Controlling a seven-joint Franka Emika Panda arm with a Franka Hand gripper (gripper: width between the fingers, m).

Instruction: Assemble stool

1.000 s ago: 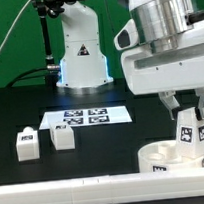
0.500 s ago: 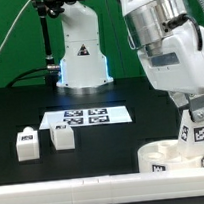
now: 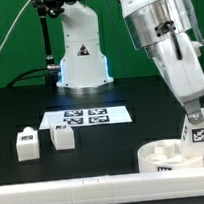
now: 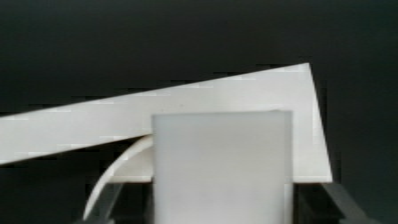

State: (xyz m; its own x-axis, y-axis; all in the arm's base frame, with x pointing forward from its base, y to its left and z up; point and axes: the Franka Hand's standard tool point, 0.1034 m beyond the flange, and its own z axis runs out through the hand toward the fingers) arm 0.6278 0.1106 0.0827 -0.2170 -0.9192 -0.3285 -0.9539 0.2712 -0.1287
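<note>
Hanging tilted just over the round white plastic ring seat (image 3: 165,157). Gripping a white tagged block-shaped leg (image 3: 200,136) in the end effector (image 3: 196,120), half-closed on its sides, angled probably to meet the rim. Parked well toward the exterior view's left of the seat: one spare white leg block (image 3: 62,136), then a second spare block (image 3: 26,145). Matte black counter (image 3: 30,106) beneath, green backdrop (image 3: 9,38) beyond.

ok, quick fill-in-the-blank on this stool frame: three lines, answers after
1. The tool is shut on a tagged ___ close by the round seat.
2. ___ more legs stand on the black table, toward the exterior view's left.
3. The marker board carries ___ tags.

Missing words: leg; Two; four.
</note>
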